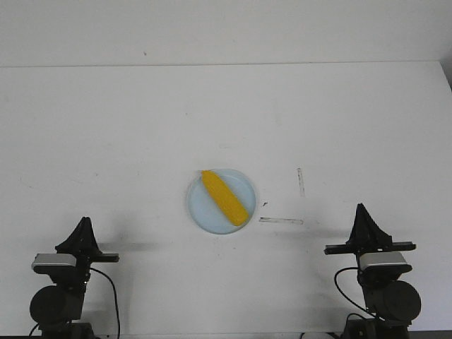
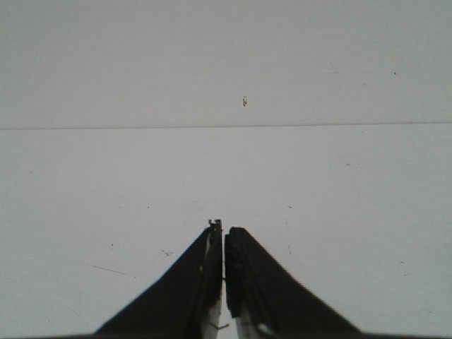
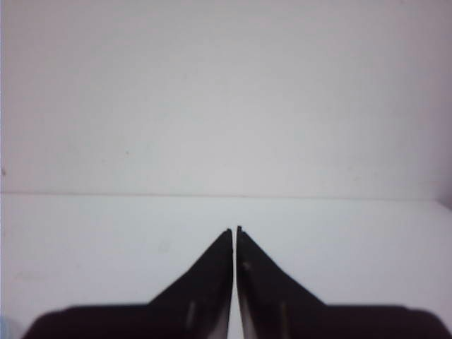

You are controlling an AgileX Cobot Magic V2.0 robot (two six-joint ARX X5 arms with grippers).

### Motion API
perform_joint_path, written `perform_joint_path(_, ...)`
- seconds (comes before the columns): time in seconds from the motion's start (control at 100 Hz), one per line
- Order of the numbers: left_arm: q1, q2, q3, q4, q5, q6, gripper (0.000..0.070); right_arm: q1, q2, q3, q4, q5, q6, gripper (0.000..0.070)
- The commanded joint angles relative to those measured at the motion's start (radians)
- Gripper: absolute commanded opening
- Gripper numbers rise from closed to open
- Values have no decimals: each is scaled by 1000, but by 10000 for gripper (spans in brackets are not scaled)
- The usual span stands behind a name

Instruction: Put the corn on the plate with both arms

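Observation:
The yellow-orange corn (image 1: 224, 197) lies diagonally on the pale blue plate (image 1: 201, 212) at the middle of the white table in the front view. My left gripper (image 1: 85, 221) is shut and empty near the front left, well apart from the plate. My right gripper (image 1: 361, 207) is shut and empty near the front right, also apart from the plate. In the left wrist view my left gripper (image 2: 224, 227) shows closed fingers over bare table. In the right wrist view my right gripper (image 3: 234, 229) shows closed fingers over bare table. The corn does not show in either wrist view, and only a sliver of the plate shows at the lower left edge of the right one.
Thin dark tape marks (image 1: 281, 220) lie on the table right of the plate, with another short one (image 1: 301, 181) behind. The table's far edge (image 1: 226, 65) meets a pale wall. The table's right edge (image 1: 446, 78) shows at far right.

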Motion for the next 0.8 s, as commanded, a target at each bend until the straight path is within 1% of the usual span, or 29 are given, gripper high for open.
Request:
perform_joint_path(0.0,1,-2,-21,14,-3,0,1,-1,-24,-24,15,4,14,8)
perform_joint_path(0.32,1,-2,-21,14,-3,0,1,-2,-103,-124,21,11,18,8)
perform_joint_path(0.4,1,-2,-21,14,-3,0,1,-3,-103,-123,-18,1,22,8)
perform_joint_path(0.67,1,-2,-21,13,-3,0,1,-5,-103,-123,-21,-1,22,8)
perform_joint_path(0.79,1,-2,-21,13,-3,0,1,-5,-103,-123,-45,-5,22,8)
